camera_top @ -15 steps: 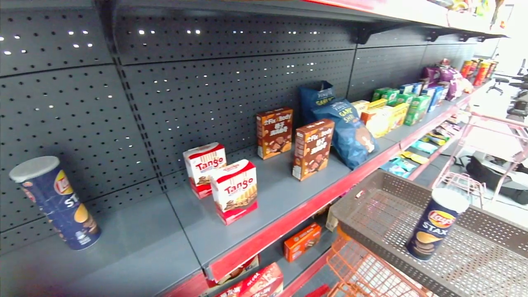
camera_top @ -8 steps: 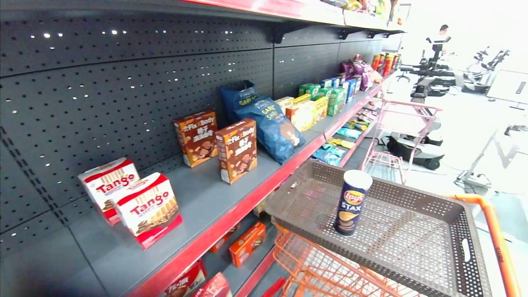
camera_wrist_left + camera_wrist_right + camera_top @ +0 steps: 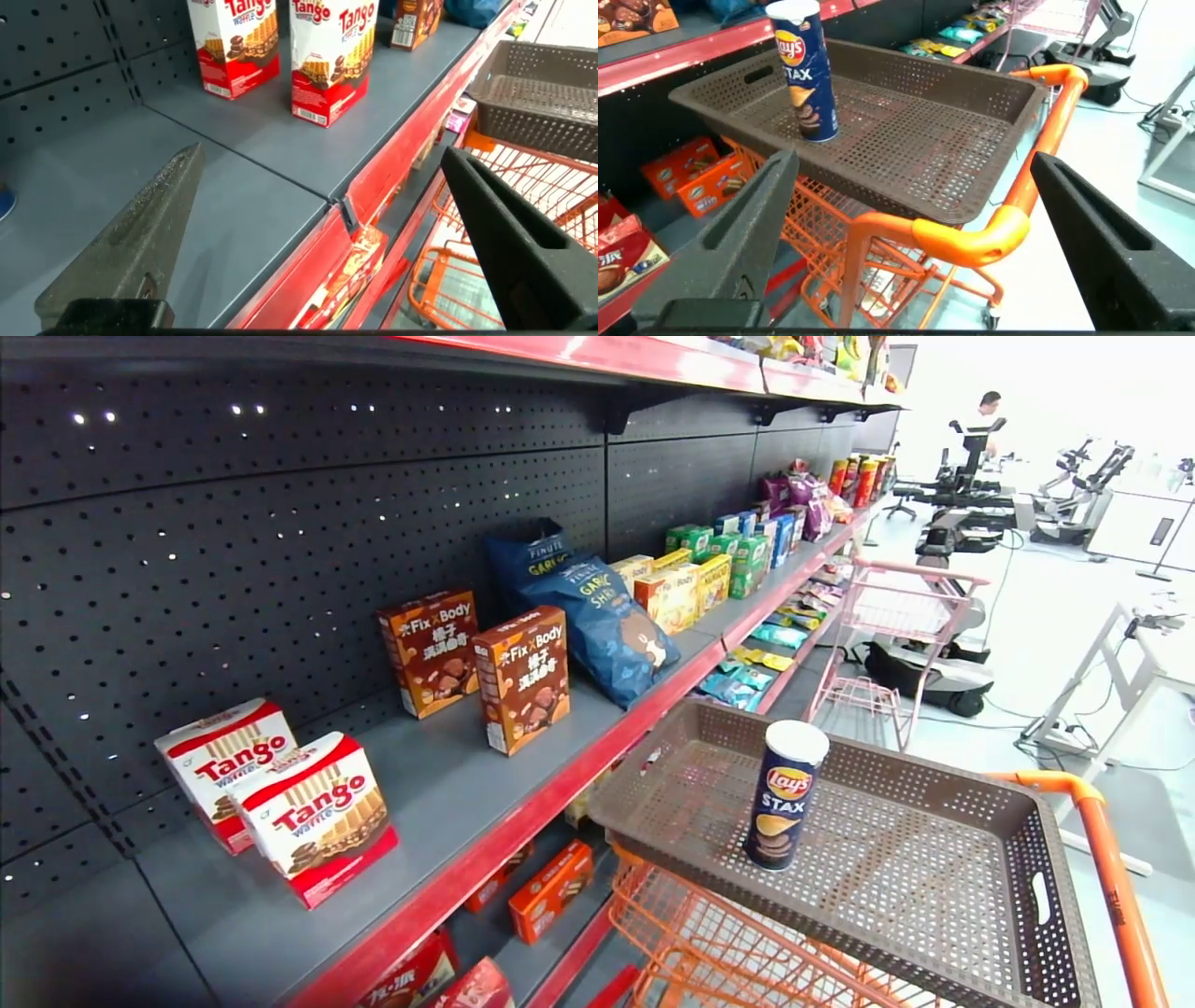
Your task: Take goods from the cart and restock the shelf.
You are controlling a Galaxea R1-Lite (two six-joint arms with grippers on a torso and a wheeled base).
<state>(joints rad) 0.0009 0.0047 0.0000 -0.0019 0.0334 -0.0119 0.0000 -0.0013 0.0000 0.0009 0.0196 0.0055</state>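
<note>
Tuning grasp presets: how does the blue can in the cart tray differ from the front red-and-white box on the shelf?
Shape: the blue can is a tall cylinder, the front red-and-white box a squat carton.
Colour: can dark blue with white lid, box red and white.
Place: can in the brown tray, box on the grey shelf.
Both stand upright.

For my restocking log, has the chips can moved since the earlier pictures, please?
No: the chips can keeps its spot in the brown tray; only the camera turned.

Chip can [image 3: 805, 75] upright in cart basket [image 3: 924, 140]
</note>
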